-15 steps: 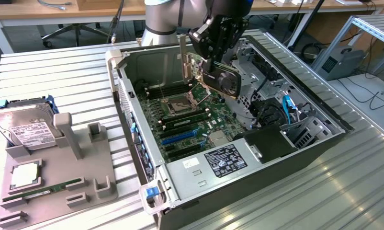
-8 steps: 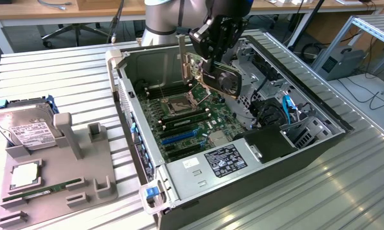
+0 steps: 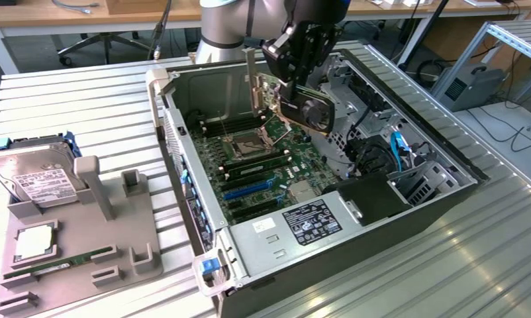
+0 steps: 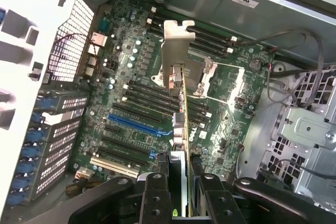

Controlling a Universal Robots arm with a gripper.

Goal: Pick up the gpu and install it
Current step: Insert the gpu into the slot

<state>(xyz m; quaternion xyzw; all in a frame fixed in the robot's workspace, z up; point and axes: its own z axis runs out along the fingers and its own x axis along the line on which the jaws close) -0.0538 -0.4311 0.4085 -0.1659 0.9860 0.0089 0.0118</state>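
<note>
Exterior view first: the gripper (image 3: 288, 76) is clamped on the gpu (image 3: 308, 109), one finger on each flat side. It's holding the card up in the air over the open computer case (image 3: 173, 132), above the far end of the motherboard (image 3: 265, 165) and not sitting in any slot. You can see the black cooler and the long silver bracket (image 3: 250, 79) sticking up.

Off on the exterior view's left there's a grey holder tray (image 3: 115, 245) on the slatted table (image 3: 71, 106). On it I count one hard drive (image 3: 36, 175), one RAM stick (image 3: 53, 265) and one square chip (image 3: 34, 242).

Wrist view: here the gpu (image 4: 181, 119) is edge-on, just a thin strip between two black fingers (image 4: 155, 198), with the bracket at the far end hanging over the CPU socket (image 4: 210, 74). This angle looks straight down at the board's slots, including one blue slot (image 4: 134, 124), which sits beside the card rather than under it.
</note>
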